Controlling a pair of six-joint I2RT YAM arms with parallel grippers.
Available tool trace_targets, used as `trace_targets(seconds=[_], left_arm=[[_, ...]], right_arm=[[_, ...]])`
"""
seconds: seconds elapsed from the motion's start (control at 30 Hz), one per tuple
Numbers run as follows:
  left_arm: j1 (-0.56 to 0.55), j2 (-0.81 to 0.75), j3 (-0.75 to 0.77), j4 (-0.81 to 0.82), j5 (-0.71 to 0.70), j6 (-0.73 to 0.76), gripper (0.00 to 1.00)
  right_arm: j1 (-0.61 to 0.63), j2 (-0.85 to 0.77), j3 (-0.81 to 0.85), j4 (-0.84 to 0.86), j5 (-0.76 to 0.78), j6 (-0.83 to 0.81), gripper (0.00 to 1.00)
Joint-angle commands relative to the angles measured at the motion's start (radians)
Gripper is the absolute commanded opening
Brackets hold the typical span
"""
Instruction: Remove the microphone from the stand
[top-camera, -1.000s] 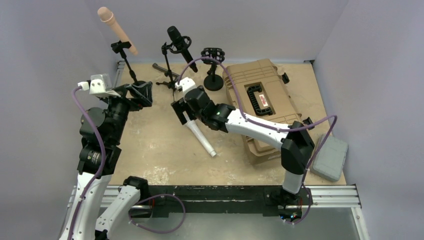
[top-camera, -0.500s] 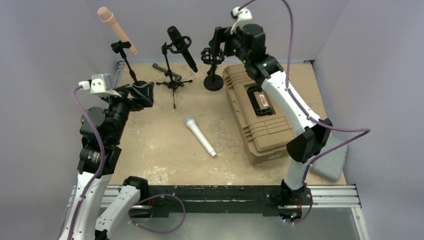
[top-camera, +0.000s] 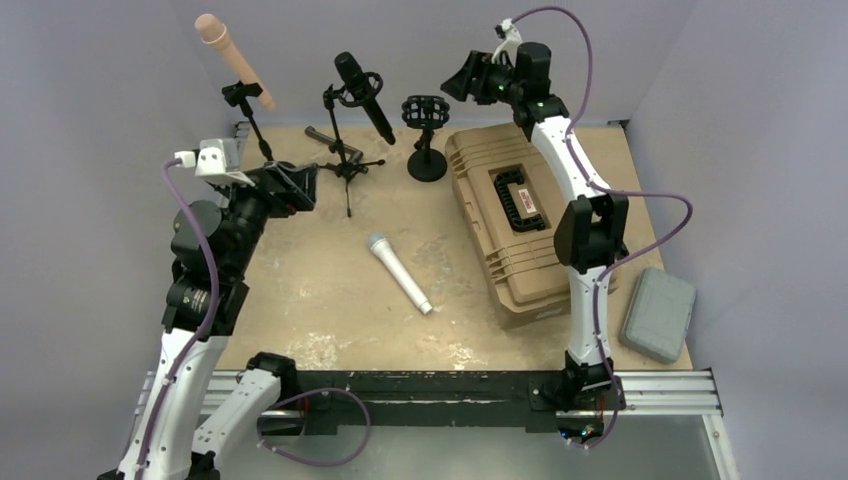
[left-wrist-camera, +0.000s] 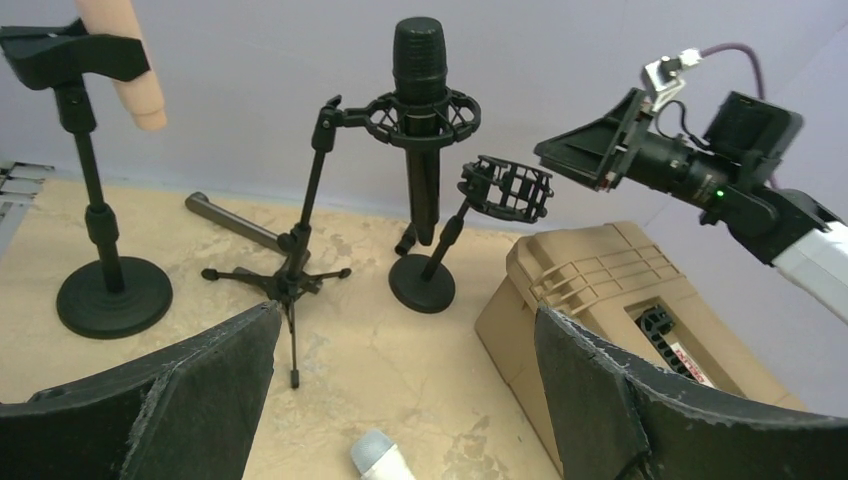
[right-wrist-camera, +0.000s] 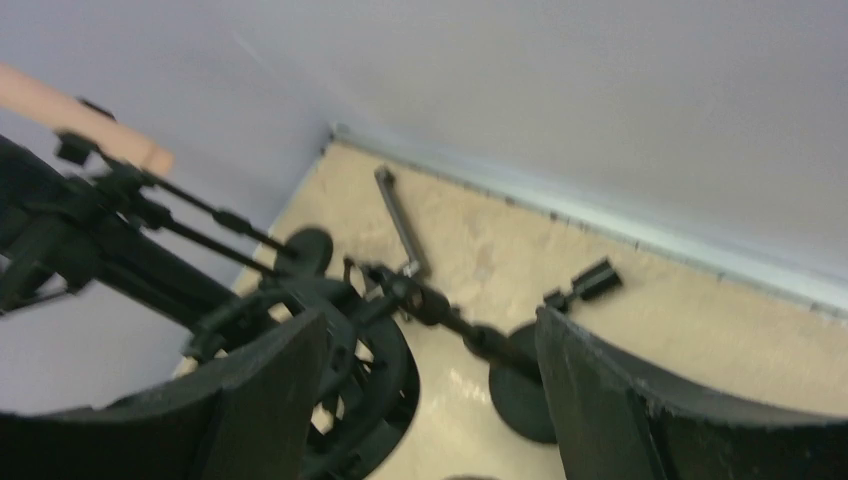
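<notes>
Silver microphone (top-camera: 398, 272) is lying flat mid-counter (top-camera: 320, 290), clear of every stand.
You're hanging the right fingers (top-camera: 455, 82) wide and empty at 2 o'clock of the bare shock-mount stand (top-camera: 426, 112); left fingers (top-camera: 300, 185) are gaping wide, empty; the microphone is resting at that stand's 6 o'clock.
</notes>
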Motion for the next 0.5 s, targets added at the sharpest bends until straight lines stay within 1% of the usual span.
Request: trace_targets(seconds=[0.0, 0.07, 0.2, 0.33, 0.47], left_arm=[[0.008, 0.047, 0.032, 0.035, 0.086, -0.008, 0.95], [0.008, 0.081, 0.047, 0.032, 0.133, -0.005, 0.95], [-0.012, 0.186, 0.113, 0.005, 0.25, 0.02, 0.92], [-0.076, 0.294, 0.207, -0.07, 0.239, 0.042, 0.87], [-0.109, 0.33, 0.235, -0.043, 0.276, 0.009, 0.87]], right_arm=[[0.02, -0.043, 0.008, 0.061, -0.089, 0.019, 0.75], [0.02, -0.058, -0.032, 0.1, -0.091, 0.023, 0.77], [0.019, -0.059, -0.026, 0.083, -0.086, 0.014, 0.75], [0.018, -0.105, -0.076, 0.13, -0.053, 0.013, 0.78], [0.013, -0.063, -0.021, 0.135, -0.105, 0.013, 0.78]])
